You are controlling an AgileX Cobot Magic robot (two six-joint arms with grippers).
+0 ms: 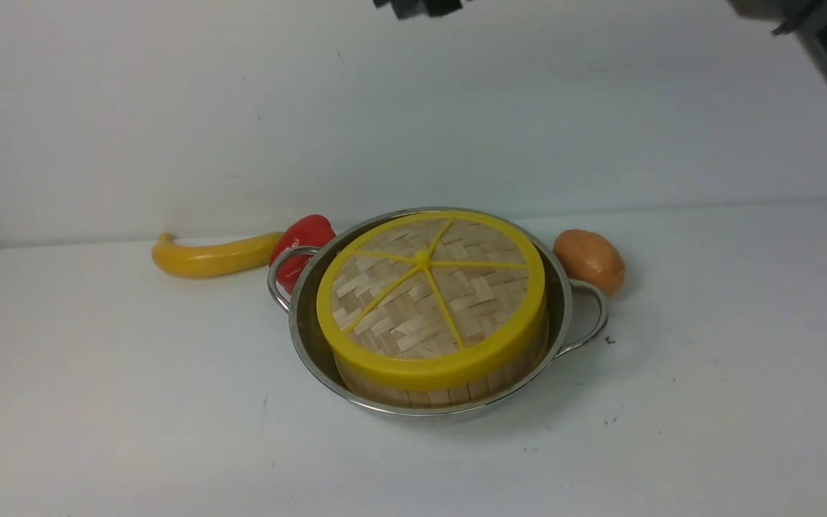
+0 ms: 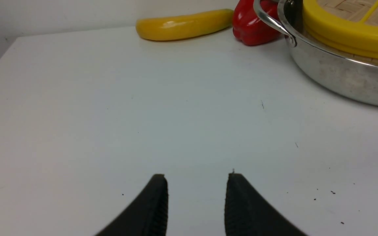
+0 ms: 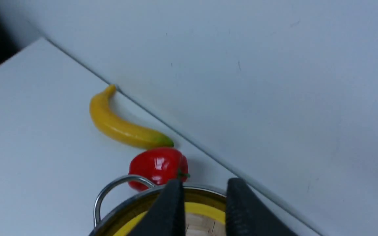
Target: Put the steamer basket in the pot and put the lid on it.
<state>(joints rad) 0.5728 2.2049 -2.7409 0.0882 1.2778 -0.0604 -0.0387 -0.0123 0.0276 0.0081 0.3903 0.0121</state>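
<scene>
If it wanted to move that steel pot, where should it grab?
Probably the pot by the wire handle on the robot's right, coming from above and pinching the wire through the loop. That handle juts out free of the wall and is open in the middle. The opposite handle has the red pepper crowding it.

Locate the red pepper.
Front view: the red pepper lies left of centre near the wall, between the banana and the pot.
</scene>
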